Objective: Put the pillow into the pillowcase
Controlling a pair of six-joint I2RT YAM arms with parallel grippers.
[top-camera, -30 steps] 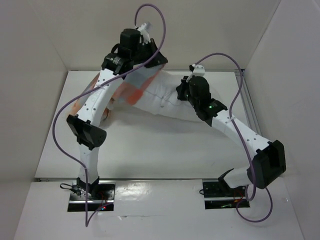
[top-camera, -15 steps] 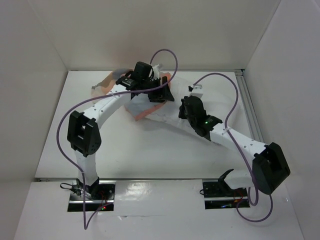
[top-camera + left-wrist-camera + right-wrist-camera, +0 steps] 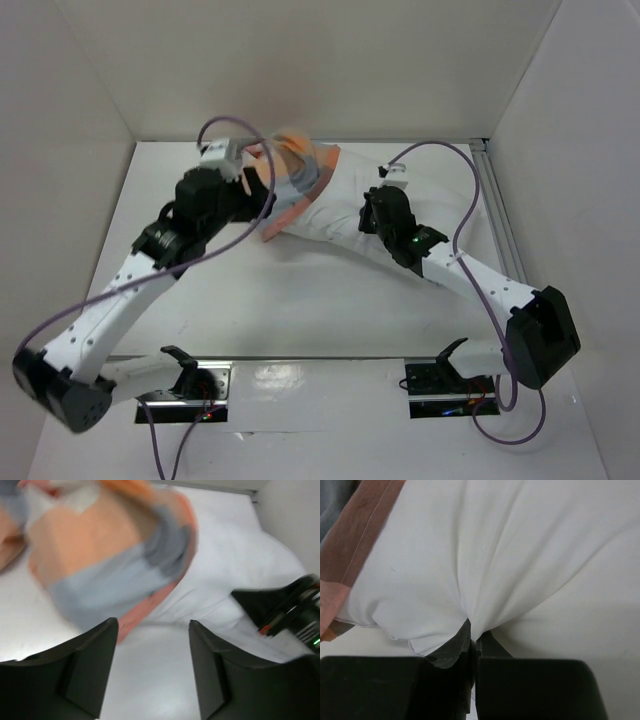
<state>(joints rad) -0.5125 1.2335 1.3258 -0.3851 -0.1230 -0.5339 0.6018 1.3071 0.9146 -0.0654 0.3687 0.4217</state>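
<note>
left gripper (image 3: 152,625) is spread wide with nothing between the fingers (image 3: 85,675), sitting near the near-left side of the pillowcase (image 3: 300,170). right gripper (image 3: 474,641) is clamped tight on a pinch of the pillow (image 3: 335,212), and the white cover puckers into folds that fan up from the closed tips. the pillow lies on the table (image 3: 300,300) toward the far side, long axis roughly left-right, between the two wrists. the checked case is bunched over the pillow's left end. its orange hem band crosses the white cover at the upper left of the right wrist view, and from there to the right gripper the pillow is bare white. the left wrist view is motion-blurred, so i can't tell whether the pillow's end sits inside the case or just under it. the right arm's wrist shows at the right edge of the left wrist view, green led lit.
</note>
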